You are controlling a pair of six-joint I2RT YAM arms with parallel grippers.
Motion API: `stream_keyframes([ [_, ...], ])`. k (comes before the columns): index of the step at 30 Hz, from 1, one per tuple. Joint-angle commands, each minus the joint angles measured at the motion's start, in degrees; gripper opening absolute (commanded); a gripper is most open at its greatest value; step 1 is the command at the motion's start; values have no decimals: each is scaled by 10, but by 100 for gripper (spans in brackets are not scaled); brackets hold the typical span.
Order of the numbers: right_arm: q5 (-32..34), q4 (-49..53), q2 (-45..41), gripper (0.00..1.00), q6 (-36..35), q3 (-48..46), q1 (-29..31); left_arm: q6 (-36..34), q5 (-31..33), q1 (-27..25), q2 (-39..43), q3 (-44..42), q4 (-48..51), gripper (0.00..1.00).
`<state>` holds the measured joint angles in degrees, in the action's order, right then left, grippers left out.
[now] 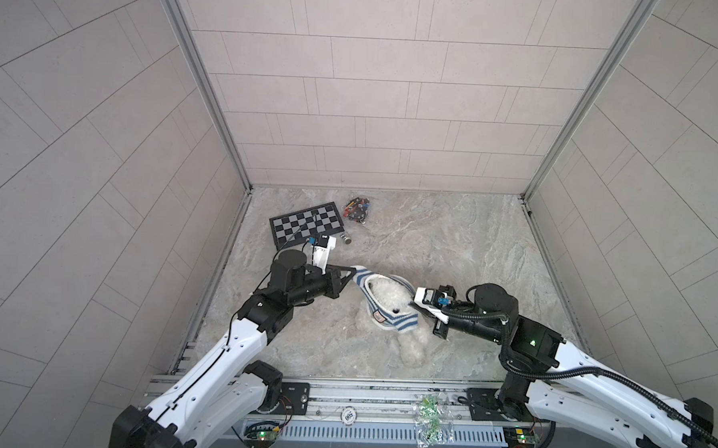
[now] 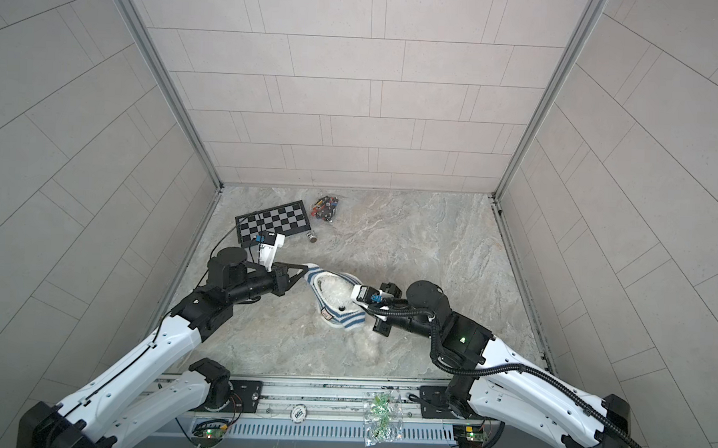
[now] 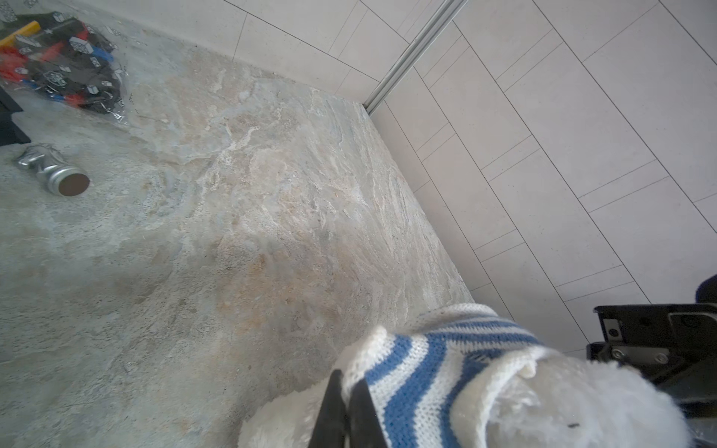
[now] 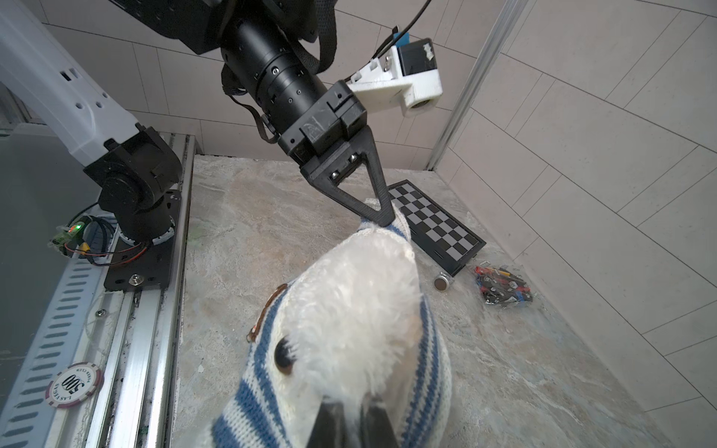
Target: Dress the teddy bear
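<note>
Both your grippers are clenched on the shirt (image 1: 363, 294). The left gripper (image 1: 352, 271) pinches its hem at 10 o'clock of the teddy bear (image 1: 387, 295), and the right gripper (image 4: 351, 411) pinches it at 3 o'clock. The bear lies mid-table, its head inside the stretched opening. If you pull unevenly, the stretchy striped knit could slip from a jaw. It could also catch on the round, fluffy head and drag the light plush along.

Right of and behind the white fluffy teddy bear (image 1: 387, 295) the marbled stone tabletop (image 1: 473, 246) lies open, but toward its back left a black-and-grey chequered board (image 1: 305, 224), a small silver cylinder (image 1: 346, 239) and a clear bag of coloured bricks (image 1: 358, 208) block passage.
</note>
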<state>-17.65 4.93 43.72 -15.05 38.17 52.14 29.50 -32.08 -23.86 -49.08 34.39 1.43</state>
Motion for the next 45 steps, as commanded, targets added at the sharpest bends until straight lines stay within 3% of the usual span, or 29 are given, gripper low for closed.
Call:
stream_keyframes([
  [1, -19, -14, -3, 0, -14, 21, 5, 15, 5, -2, 21, -20, -36, 4],
  [4, -30, -8, 4, 0, -16, 26, 6, 17, -19, -3, 44, -33, -45, 16],
  [8, -32, -7, 5, 0, -16, 24, 9, 21, -41, -3, 74, -51, -42, 51],
  [15, 5, -5, -2, 0, -9, 23, 8, 83, -51, 8, 123, -133, -111, 60],
  [19, -3, -17, -5, 0, -2, 19, 8, 108, -63, 8, 113, -171, -166, 63],
  [28, -28, -43, -18, 0, 9, 14, 8, 143, -55, -9, 42, -208, -270, 85],
  [34, -16, -75, -10, 0, 16, 5, 8, 167, -34, -71, -20, -204, -353, 84],
  [40, 2, -117, -8, 0, 24, -8, 7, 186, -19, -95, -59, -207, -400, 73],
  [43, 9, -123, -7, 0, 26, -10, 7, 199, -20, -95, -65, -209, -429, 56],
  [45, 16, -122, -6, 0, 25, -11, 7, 203, -14, -95, -57, -206, -434, 39],
])
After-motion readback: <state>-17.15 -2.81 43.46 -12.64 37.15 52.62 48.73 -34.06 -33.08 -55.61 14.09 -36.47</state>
